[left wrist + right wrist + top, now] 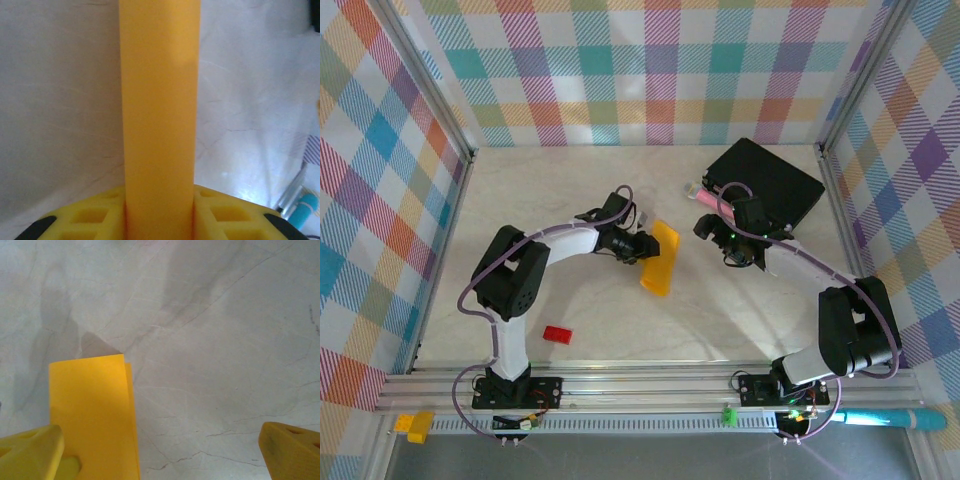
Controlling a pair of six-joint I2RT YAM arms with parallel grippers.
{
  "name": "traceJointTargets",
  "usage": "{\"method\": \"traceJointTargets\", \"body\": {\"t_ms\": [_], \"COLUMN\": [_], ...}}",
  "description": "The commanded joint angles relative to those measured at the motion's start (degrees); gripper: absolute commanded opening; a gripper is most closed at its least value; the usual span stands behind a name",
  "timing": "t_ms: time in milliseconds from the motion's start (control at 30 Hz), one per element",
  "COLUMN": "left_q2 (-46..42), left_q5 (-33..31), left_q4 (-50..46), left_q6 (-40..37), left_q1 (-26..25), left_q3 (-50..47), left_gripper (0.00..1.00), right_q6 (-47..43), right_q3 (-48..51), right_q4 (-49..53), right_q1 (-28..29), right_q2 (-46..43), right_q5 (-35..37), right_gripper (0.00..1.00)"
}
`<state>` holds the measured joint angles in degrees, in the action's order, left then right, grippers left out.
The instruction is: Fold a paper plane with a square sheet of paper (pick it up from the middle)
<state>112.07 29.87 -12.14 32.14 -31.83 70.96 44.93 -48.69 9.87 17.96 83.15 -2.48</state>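
**Left pincer clamped on the folded sheet, right pincer wide open beside it**

Top view: the left pincer (pixel 640 246) reaches to the middle of the pale marbled tabletop (pixel 570 190). There it meets the left long edge of the thin orange-yellow sheet of paper (pixel 663 258). The sheet is folded to a long narrow strip and lies tilted, its lower end nearer the arm bases. The right pincer (pixel 710 229) hangs just to the right of the strip's upper end, apart from it. A flat black rectangular box (pixel 770 180) sits in the far right corner, with a slim pink stick (pixel 700 194) against its left edge. A small red rectangular block (pixel 557 334) lies well apart from the paper, near the left arm's base.

Left wrist view: the sheet of paper (pixel 160 110) runs as a straight band from the bottom edge to the top. The left pincer (pixel 160 217) has its yellow ribbed fingers (pixel 85 216) pressed against the band from both sides with no gap showing, so it grips the paper at a narrow opening.

Right wrist view: the right pincer (pixel 162 450) stands spread wide, its yellow fingertips (pixel 30 450) at the two lower corners with the paper's end and bare tabletop between them, and it holds nothing. The sheet of paper (pixel 90 405) shows a squared end of two layers, just beside the fingertip at the lower left. Whether paper and fingertip touch cannot be told. A shadow falls on the table beyond that end
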Motion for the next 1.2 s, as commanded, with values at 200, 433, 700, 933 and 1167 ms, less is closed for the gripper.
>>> {"method": "traceJointTargets", "body": {"t_ms": [200, 433, 700, 933, 1167], "left_q2": [0.73, 1.75, 2.23, 2.07, 1.46], "left_q5": [-8.45, -10.69, -11.84, -12.09, -12.09], "left_q4": [-3.31, -5.61, -6.41, -6.4, -6.53], "left_q6": [-1.26, -1.23, -1.13, -0.81, -0.84], "left_q1": [-0.16, -0.55, -0.79, -0.77, -0.77], "left_q3": [-2.36, -2.32, -2.28, -2.58, -2.67], "left_gripper": [0.29, 0.27, 0.27, 0.27, 0.28], "right_q6": [-0.42, -0.5, -1.6, -1.11, -1.31], "right_q3": [-0.3, -3.69, -10.28, -14.61, -15.91], "right_q4": [-4.22, -4.68, -2.98, -0.83, 2.04], "right_q1": [0.25, 4.7, 8.39, 9.25, 9.38], "right_q2": [3.56, 10.3, 18.23, 24.25, 27.34], "right_q5": [-9.56, -14.92, -19.1, -21.19, -20.75], "right_gripper": [0.79, 0.4, 0.15, 0.1, 0.1]}}
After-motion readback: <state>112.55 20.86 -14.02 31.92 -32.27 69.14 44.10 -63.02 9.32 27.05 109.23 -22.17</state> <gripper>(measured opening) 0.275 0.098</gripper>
